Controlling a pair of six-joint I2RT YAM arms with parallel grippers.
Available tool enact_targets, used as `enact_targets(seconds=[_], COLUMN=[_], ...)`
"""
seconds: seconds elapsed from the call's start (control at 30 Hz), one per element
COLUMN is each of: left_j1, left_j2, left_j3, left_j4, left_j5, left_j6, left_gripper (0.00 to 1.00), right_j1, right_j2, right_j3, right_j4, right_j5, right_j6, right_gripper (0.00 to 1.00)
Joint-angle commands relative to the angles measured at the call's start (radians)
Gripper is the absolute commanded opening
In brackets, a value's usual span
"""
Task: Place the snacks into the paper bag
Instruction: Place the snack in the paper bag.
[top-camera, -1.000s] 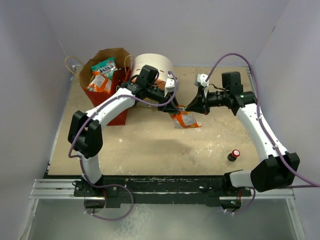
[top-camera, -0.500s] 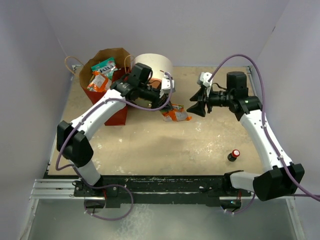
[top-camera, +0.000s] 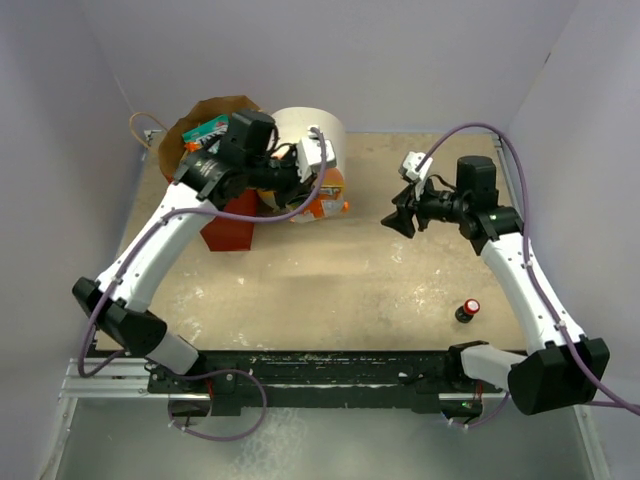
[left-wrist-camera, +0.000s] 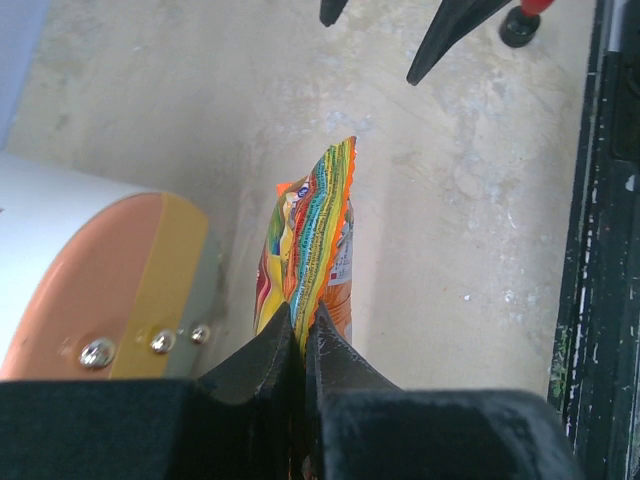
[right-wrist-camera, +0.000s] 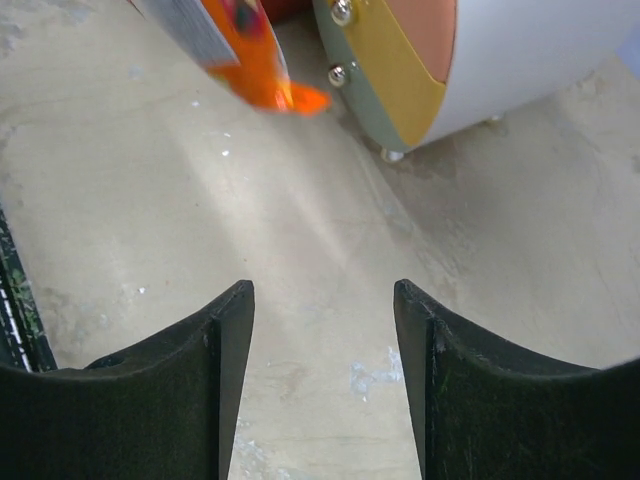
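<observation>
Snack packet (left-wrist-camera: 315, 230) hangs pinched by one edge in the left gripper (left-wrist-camera: 303, 335), just beside the drawer unit (left-wrist-camera: 100, 280). The carry is in hand; the next move calls for swinging it over the bag (top-camera: 228, 228) behind the wrist, then letting go. The right gripper (right-wrist-camera: 320, 300) stands spread and empty.

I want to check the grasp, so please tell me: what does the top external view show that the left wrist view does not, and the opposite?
Only top external: the paper bag with snacks already inside, and both whole arms. Only left wrist: the left gripper close up, jaws shut on the crimped edge of the orange packet. Both: that packet, the round drawer unit, the red-capped bottle, the right gripper, the table.
</observation>
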Motion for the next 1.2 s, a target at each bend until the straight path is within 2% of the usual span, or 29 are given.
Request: enact_targets(seconds=[0.0,0.07,0.17,0.23,0.33,0.43,0.5,0.57,0.77,1.0,1.17], left_j1=[-0.003,-0.003,0.013,0.057,0.172,0.272,0.344,0.406,0.507,0.513,0.513], left_j2=[-0.126,-0.159,-0.203,-0.224,-0.247,-0.266,-0.282,-0.300,-0.334,-0.292,-0.227], left_j3=[0.074,0.073,0.070,0.073,0.088,0.112,0.112,0.104,0.099,0.156,0.214], left_j4=[-0.010,-0.002,0.007,0.018,0.029,0.030,0.039,0.051,0.072,0.100,0.121], left_j5=[-0.184,-0.254,-0.344,-0.343,-0.258,-0.200,-0.177,-0.158,-0.181,-0.363,-0.442], left_j6=[-0.050,-0.063,-0.081,-0.109,-0.179,-0.232,-0.263,-0.291,-0.327,-0.264,-0.204], left_gripper=[0.07,0.06,0.05,0.05,0.04,0.04,0.03,0.03,0.02,0.02,0.02], right_j1=[-0.004,-0.003,-0.006,-0.021,-0.043,-0.071,-0.095,-0.117,-0.154,-0.156,-0.156], right_j2=[0.034,0.044,0.042,0.044,0.049,0.040,0.024,0.009,-0.029,-0.029,-0.037], right_j3=[-0.009,-0.009,-0.048,-0.072,-0.083,-0.093,-0.111,-0.119,-0.161,-0.166,-0.166], right_j4=[0.043,0.055,0.139,0.185,0.204,0.219,0.248,0.261,0.283,0.293,0.291], right_j5=[0.085,0.126,0.303,0.428,0.504,0.513,0.518,0.521,0.520,0.484,0.475], right_j6=[-0.032,-0.015,0.082,0.112,0.144,0.170,0.184,0.189,0.191,0.188,0.185], right_gripper=[0.61,0.62,0.64,0.67,0.74,0.81,0.93,1.00,1.00,1.00,1.00])
